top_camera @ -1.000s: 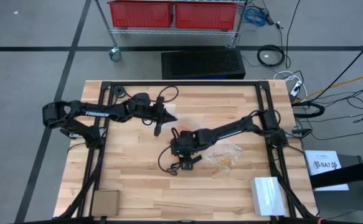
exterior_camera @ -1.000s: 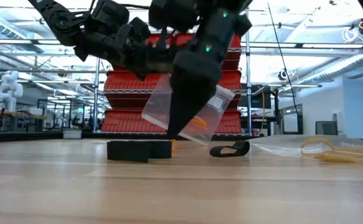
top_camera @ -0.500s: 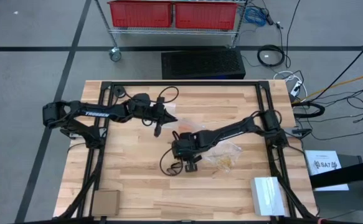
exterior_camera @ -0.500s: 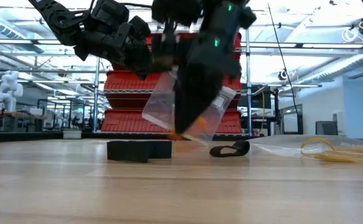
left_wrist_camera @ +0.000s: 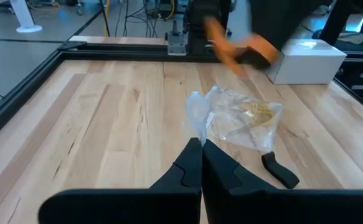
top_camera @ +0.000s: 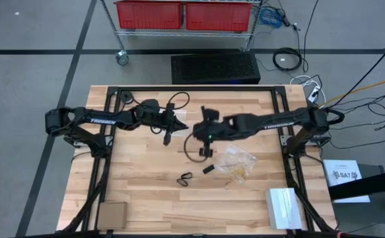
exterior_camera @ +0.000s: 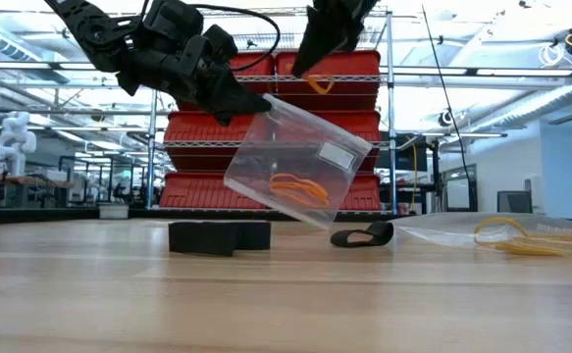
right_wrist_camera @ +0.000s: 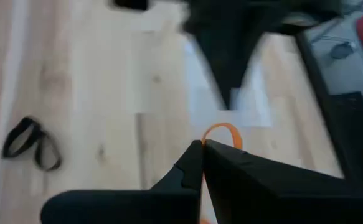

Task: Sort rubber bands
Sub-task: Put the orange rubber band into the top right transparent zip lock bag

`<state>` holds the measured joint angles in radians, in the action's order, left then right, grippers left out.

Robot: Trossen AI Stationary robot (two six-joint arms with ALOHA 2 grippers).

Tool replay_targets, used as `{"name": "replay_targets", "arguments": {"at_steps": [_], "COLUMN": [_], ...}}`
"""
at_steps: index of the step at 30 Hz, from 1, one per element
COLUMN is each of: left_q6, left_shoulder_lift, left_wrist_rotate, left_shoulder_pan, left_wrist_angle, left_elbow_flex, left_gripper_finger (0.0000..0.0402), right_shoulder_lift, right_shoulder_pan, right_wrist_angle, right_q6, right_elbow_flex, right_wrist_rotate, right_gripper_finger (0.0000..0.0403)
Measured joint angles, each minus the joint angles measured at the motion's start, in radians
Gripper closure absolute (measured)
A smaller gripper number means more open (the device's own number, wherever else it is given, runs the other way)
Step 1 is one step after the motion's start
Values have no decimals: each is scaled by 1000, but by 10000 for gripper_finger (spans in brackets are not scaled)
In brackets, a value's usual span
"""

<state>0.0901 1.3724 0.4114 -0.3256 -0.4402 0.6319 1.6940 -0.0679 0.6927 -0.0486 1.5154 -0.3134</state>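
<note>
A clear bag [exterior_camera: 295, 162] with orange rubber bands [exterior_camera: 298, 186] in it hangs from my left gripper [exterior_camera: 258, 101], which is shut on it over the table's middle [top_camera: 179, 125]. My right gripper [exterior_camera: 310, 61] is high above the bag, shut on one orange rubber band [exterior_camera: 320, 83]; the high view shows that gripper [top_camera: 203, 149] right of the left one. Black rubber bands [top_camera: 185, 178] lie flat on the wood near the middle. A second clear bag [top_camera: 237, 162] with pale tan bands [exterior_camera: 506, 233] lies flat to the right. My left gripper pinches the clear bag's upper corner [exterior_camera: 268, 102] between its two fingers, coming slanted down from the table's left. The bag hangs tilted below the fingers, its lower corner [exterior_camera: 317, 222] close over the table. My right gripper pinches the orange band's loop [right_wrist_camera: 221, 132] at its fingertips, slanting down from the table's right. The band hangs below the fingers, lifted well clear of the table.
A small black piece [top_camera: 208, 169] lies near the black bands. A white box [top_camera: 284, 208] sits at the near right, a cardboard square [top_camera: 111, 213] at the near left. A dark frame [top_camera: 192, 89] rims the table.
My right gripper has risen from the table beside the hanging bag, gone toward the far edge and tipped less steeply down, carrying one orange band up with it. The black bands it stood over now show on the wood. The bag hangs as before.
</note>
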Motion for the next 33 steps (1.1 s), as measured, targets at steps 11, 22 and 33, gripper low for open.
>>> {"name": "replay_targets", "arguments": {"at_steps": [11, 22, 33], "left_q6": [1, 1, -5], "left_shoulder_lift": [0, 0, 0], "left_wrist_rotate": [0, 0, -23], "left_shoulder_pan": [5, 5, 5], "left_wrist_angle": [1, -6, -15], "left_elbow_flex": [0, 0, 0], "left_gripper_finger": [401, 401, 401], "right_shoulder_lift": [56, 104, 104], "right_shoulder_pan": [85, 124, 123], "right_wrist_angle": [62, 29, -1], "right_q6": [0, -4, -21], "right_elbow_flex": [0, -1, -1], "right_wrist_rotate": [57, 91, 163], "right_gripper_finger": [403, 403, 295]}}
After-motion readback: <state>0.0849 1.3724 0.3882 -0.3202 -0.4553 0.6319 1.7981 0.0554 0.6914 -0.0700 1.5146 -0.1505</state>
